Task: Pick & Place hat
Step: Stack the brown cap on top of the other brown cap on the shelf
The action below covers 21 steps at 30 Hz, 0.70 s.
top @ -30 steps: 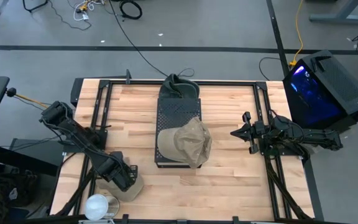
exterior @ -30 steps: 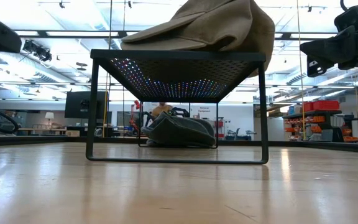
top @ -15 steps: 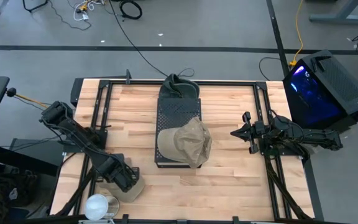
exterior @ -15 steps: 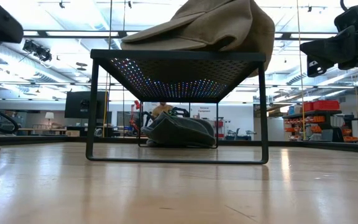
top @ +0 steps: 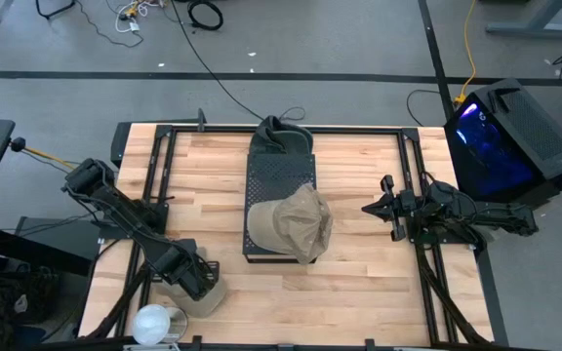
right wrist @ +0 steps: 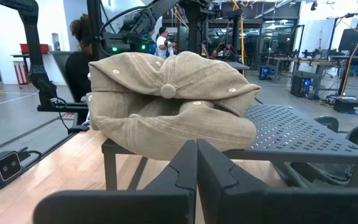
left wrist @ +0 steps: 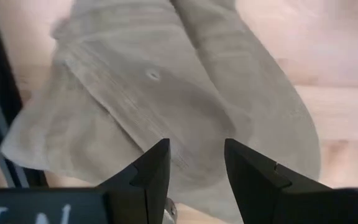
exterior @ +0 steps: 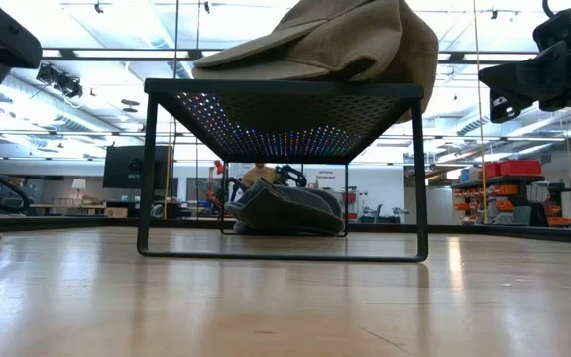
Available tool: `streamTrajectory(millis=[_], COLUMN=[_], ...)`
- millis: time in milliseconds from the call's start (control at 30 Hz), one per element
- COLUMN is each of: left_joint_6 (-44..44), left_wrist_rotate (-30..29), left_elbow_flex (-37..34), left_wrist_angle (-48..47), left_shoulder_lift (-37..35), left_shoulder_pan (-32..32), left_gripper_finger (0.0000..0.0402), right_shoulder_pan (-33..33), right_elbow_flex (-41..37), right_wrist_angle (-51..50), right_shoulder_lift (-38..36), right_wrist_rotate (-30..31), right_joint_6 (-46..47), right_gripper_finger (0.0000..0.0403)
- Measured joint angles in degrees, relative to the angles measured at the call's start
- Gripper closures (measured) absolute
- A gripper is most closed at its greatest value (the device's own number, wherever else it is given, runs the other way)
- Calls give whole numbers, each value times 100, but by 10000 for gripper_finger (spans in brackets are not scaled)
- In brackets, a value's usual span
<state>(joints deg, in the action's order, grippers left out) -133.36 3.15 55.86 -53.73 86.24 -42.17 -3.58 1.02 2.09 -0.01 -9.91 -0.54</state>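
Note:
A khaki hat [top: 293,222] lies on the near end of a black perforated stand [top: 279,175]; it also shows in the low view [exterior: 340,40] and the right wrist view [right wrist: 166,99]. A second tan hat [top: 211,295] lies flat on the table near the near-left corner. My left gripper [top: 196,281] hovers over this hat [left wrist: 166,93], open [left wrist: 194,165], with its fingers apart from the cloth. A dark green hat [exterior: 285,210] rests on the table at the stand's far end. My right gripper [top: 371,208] waits to the right of the stand, shut [right wrist: 196,158].
A white round object [top: 154,323] sits at the table's near-left corner beside the tan hat. Black frame rails [top: 164,166] run along both sides of the table. Bare wood lies between the stand and each arm. A person [right wrist: 82,56] sits beyond the table.
My left gripper has risen a little above the tan hat on the table. The hats and the right arm have kept still.

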Motion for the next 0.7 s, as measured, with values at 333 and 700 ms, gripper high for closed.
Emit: streamTrajectory(millis=[333,700], left_joint_6=[-344,-266], left_wrist_rotate=[-316,-332], left_elbow_flex=[-2,-2], left_wrist_angle=[-194,-272], left_shoulder_lift=[0,0], left_shoulder_pan=[338,758], left_gripper_finger=[243,244], right_shoulder_pan=[1,1], right_elbow_flex=[0,0], right_wrist_angle=[0,0], right_shoulder_lift=[0,0], right_wrist_rotate=[0,0], right_joint_6=[0,-2], right_gripper_finger=[396,396])
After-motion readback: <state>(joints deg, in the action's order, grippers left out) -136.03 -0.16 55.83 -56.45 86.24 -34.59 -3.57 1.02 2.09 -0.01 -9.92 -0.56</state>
